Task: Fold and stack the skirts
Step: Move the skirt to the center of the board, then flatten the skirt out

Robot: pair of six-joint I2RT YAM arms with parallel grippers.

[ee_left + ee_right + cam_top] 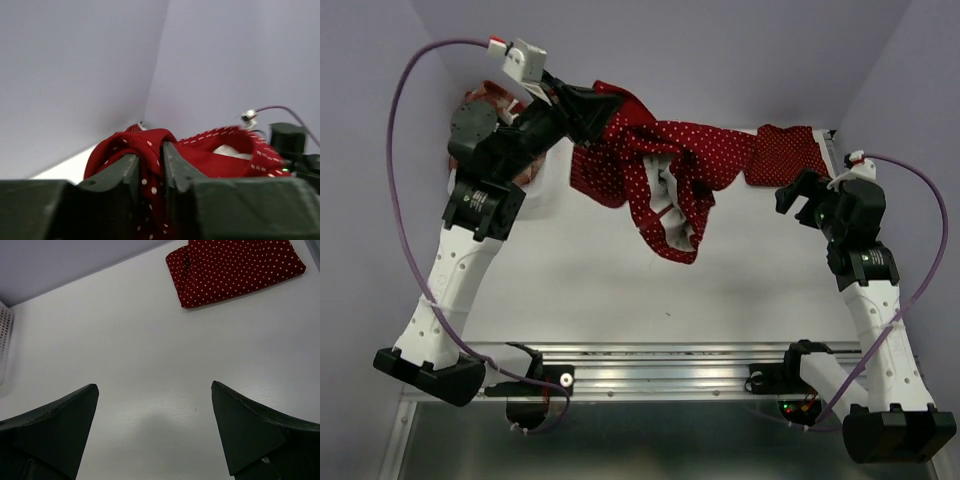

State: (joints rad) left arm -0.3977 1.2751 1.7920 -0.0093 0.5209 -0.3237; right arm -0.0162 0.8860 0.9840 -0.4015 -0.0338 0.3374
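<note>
My left gripper [592,106] is raised at the back, a little left of centre, and shut on a dark red polka-dot skirt [660,175]. The skirt hangs open from it, its white lining showing and its lower edge over the table. In the left wrist view the cloth [220,155] is pinched between my fingers [175,170]. A second polka-dot skirt [785,152] lies folded at the far right and shows in the right wrist view [235,270]. My right gripper [798,196] is open and empty just in front of it, over bare table [155,390]. A red-and-cream plaid skirt [488,96] shows partly behind my left arm.
A white mesh basket [542,192] stands at the far left under my left arm; its edge shows in the right wrist view [4,340]. Purple walls close in the back and both sides. A metal rail [660,375] runs along the near edge.
</note>
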